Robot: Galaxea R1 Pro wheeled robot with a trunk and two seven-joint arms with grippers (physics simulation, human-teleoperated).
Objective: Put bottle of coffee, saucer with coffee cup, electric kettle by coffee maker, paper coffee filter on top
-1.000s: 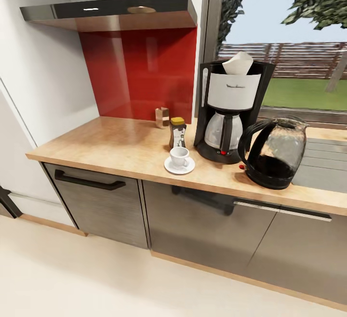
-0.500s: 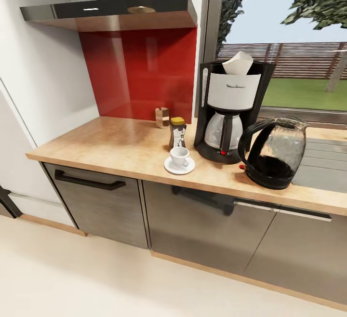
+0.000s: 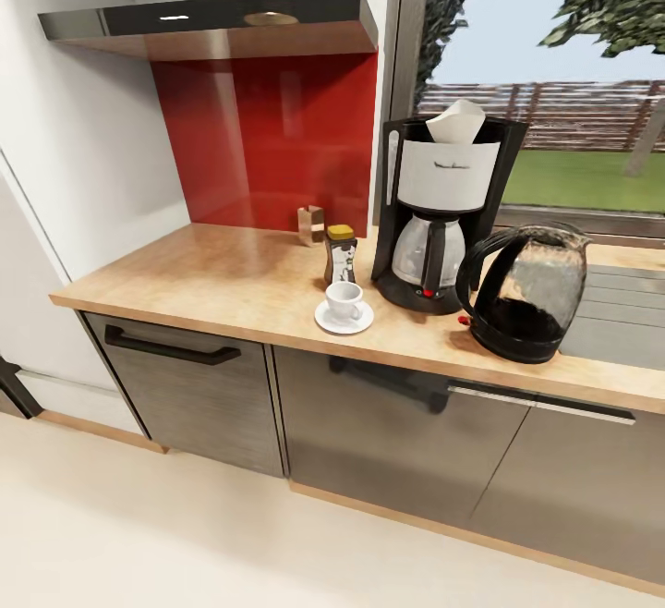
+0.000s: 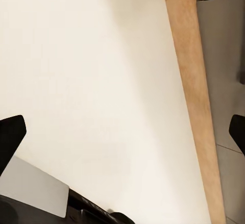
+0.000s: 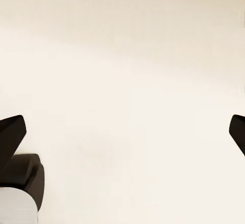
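Head view: a long light wood countertop runs across the middle of the frame over brushed grey cabinet fronts, backed at upper centre by a glossy red panel. Above it hangs a thin glossy black shelf. Right of centre stands the tall black coffee maker with a white front and glass carafe, and a white paper coffee filter sits in its top. Just left of it is the yellow-lidded bottle of coffee, with a small tan box behind. In front, a white coffee cup rests on a round white saucer. At right sits the bulbous dark glass electric kettle. A window shows grass and a fence.

Left wrist view: the left pincer is spread wide over a pale cream floor, beside a wood plinth strip.

Right wrist view: the right pincer is spread wide over the same floor
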